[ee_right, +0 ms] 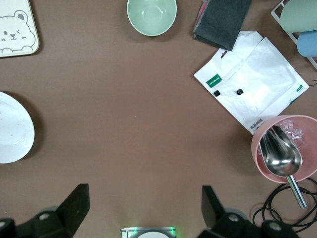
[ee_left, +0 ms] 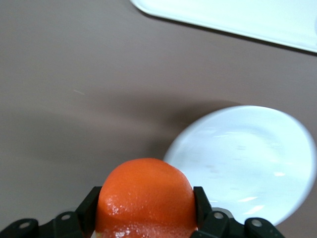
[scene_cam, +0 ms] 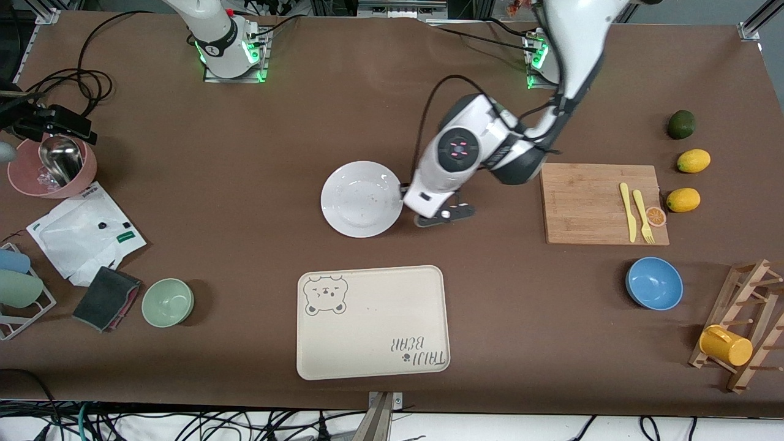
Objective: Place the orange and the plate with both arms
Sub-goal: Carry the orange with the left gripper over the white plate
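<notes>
The white plate [scene_cam: 362,199] lies at the table's middle, farther from the front camera than the bear-print tray [scene_cam: 372,321]. My left gripper [scene_cam: 438,215] hangs over the bare table just beside the plate's rim, on the side toward the left arm's end. It is shut on the orange [ee_left: 144,198], which fills the space between the black fingers [ee_left: 86,210]. The plate [ee_left: 247,158] and the tray's edge [ee_left: 237,15] show past it. The orange is hidden under the hand in the front view. My right gripper [ee_right: 146,208] is open and empty, high over the table near its base; the plate [ee_right: 12,129] shows at that view's edge.
A wooden cutting board [scene_cam: 603,203] with yellow cutlery and an orange slice lies toward the left arm's end, with lemons [scene_cam: 693,160] and a blue bowl [scene_cam: 654,283] nearby. A green bowl [scene_cam: 168,302], a white bag [scene_cam: 86,233] and a pink bowl with a scoop [scene_cam: 52,166] lie toward the right arm's end.
</notes>
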Motion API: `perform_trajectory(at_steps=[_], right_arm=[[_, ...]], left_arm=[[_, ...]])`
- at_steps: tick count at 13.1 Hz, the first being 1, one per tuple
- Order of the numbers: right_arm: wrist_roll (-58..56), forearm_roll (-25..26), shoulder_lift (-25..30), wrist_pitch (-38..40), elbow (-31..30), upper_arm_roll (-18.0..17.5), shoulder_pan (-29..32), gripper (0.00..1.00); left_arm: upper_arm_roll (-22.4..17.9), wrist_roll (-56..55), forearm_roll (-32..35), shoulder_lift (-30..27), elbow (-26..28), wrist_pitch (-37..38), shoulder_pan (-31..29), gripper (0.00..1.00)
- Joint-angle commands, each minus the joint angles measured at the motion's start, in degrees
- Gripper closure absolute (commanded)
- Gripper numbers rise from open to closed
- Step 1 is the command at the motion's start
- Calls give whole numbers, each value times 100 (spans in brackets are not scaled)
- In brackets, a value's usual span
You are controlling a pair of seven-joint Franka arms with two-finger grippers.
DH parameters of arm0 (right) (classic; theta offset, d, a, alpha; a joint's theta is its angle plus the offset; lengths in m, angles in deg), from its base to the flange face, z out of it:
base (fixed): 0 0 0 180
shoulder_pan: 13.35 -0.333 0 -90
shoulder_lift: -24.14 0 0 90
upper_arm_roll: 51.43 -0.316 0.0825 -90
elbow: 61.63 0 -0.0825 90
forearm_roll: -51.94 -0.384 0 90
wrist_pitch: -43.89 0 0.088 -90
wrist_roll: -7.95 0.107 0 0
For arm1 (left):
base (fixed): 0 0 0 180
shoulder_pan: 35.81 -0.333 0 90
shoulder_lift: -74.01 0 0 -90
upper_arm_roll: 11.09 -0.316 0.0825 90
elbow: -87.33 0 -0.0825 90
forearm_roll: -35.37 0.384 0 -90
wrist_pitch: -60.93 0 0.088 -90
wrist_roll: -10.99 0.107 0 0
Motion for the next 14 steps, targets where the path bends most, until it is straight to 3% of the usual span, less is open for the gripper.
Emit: perform_trajectory(at_steps=[1,4,14], right_arm=[[69,-11,3,44,60,-16,7,0],[69,-11,3,44,60,-16,7,0],[69,-11,-5,53,69,-16,7,0]], left_arm=[[-72,-692,-83,568,-574,-704,477,78],[-98,-1325,-39,990,-574,-1988,944,78],[-195,-1318,66,1289,-433,-1895,1006,76]])
